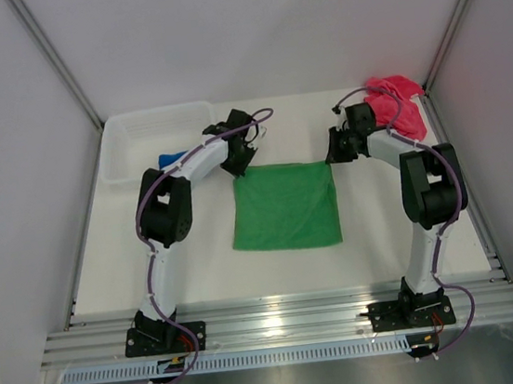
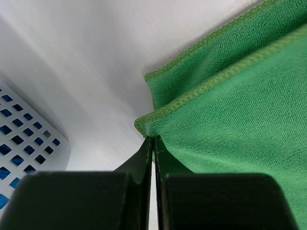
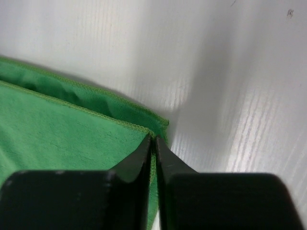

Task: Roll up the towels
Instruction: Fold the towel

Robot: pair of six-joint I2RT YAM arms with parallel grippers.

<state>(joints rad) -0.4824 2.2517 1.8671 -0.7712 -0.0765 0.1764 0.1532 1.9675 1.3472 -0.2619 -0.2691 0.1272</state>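
Green towel [image 2: 240, 120] — napped matt cloth, stitched hem; table [image 3: 216, 72] — smooth, faintly glossy white.

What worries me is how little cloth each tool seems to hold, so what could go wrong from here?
1. The left tool and right tool each pinch only the tip of a far corner of the green towel; either corner may slip out and skew the roll.
2. The pink towel lies bunched just beyond the right arm, which could snag it.
3. The basket sits close beside the left arm and might get nudged.
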